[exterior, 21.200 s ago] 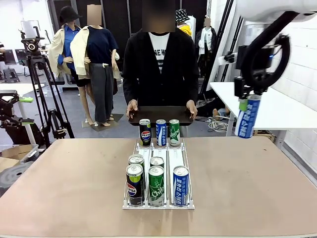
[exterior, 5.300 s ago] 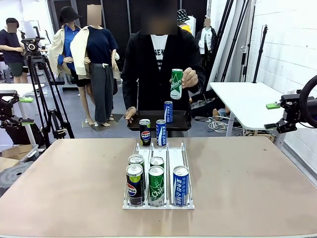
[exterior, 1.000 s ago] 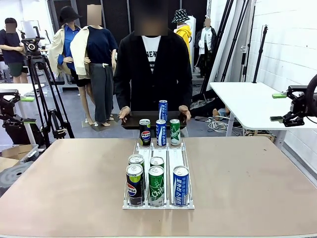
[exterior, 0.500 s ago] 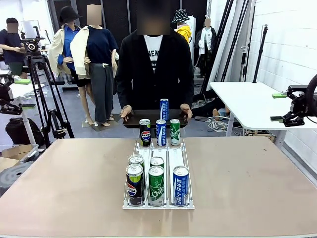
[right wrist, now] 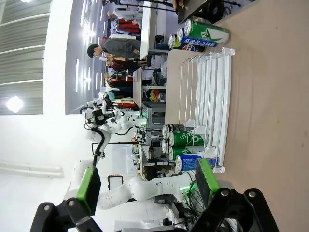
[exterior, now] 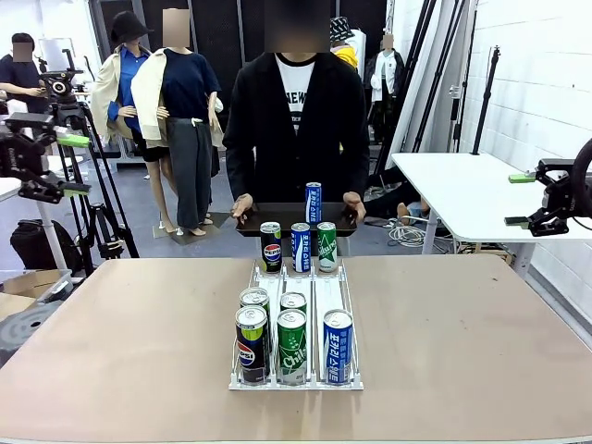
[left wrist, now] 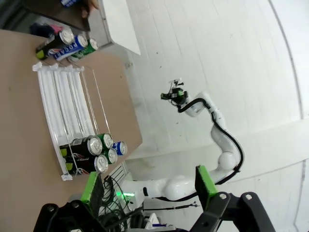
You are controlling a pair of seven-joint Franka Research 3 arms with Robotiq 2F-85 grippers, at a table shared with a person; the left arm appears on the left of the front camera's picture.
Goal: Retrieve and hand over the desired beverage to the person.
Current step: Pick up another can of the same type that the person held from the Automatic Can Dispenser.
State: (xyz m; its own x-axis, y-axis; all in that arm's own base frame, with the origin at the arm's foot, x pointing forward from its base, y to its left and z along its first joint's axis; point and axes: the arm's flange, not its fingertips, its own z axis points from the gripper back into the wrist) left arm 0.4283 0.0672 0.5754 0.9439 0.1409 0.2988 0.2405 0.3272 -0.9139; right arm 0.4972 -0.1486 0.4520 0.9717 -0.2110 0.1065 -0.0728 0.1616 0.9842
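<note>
The left gripper (exterior: 80, 165) hangs high off the left edge of the table (exterior: 139, 351), well apart from everything on it, its fingers spread wide with nothing between them; its wrist view shows the same bare gap between the green pads (left wrist: 90, 186)

Down the middle of the table a clear rack (exterior: 314, 277) runs near to far in three lanes. The near cans (exterior: 291, 346) stand at its near end: black, green and blue in front from left to right, with two more just behind the black and the green. The far cans (exterior: 301, 247) stand at its far end in one row: black, blue, green

Beyond the far edge the person (exterior: 296, 120) holds a black tray (exterior: 282, 213) level by both ends, just behind that far row. The blue can (exterior: 313, 202) stands upright on the tray, a little right of its middle

The right gripper (exterior: 516, 199) hangs off the right side of the table, seen against a white side table (exterior: 453, 190), its fingers apart and empty; its wrist view looks along the rack from the side, with the cans lying well beyond the fingertips
</note>
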